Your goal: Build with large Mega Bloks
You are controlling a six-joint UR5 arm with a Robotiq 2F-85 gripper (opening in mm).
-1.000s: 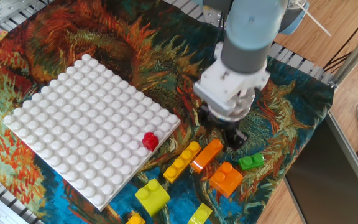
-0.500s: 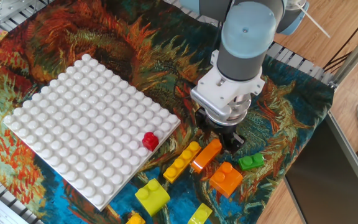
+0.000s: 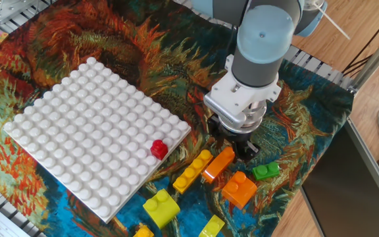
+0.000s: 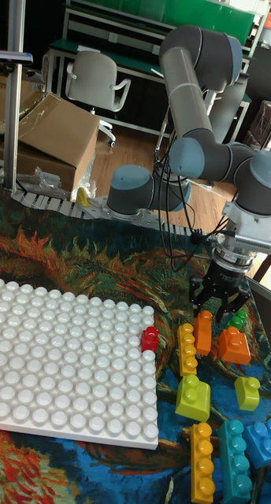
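Observation:
My gripper hangs open just above the far end of an orange bar brick, with nothing between its dark fingers. A yellow bar lies against the orange bar's left side. To the right sit an orange two-stud block and a small green brick. A red one-stud brick stands on the near right edge of the white baseplate.
Nearer the front lie lime-yellow blocks, a yellow bar, a teal bar and a blue brick. A patterned cloth covers the table. The table's right edge is close to the bricks.
The wrist has come down a little over the orange bar. None of the bricks has moved.

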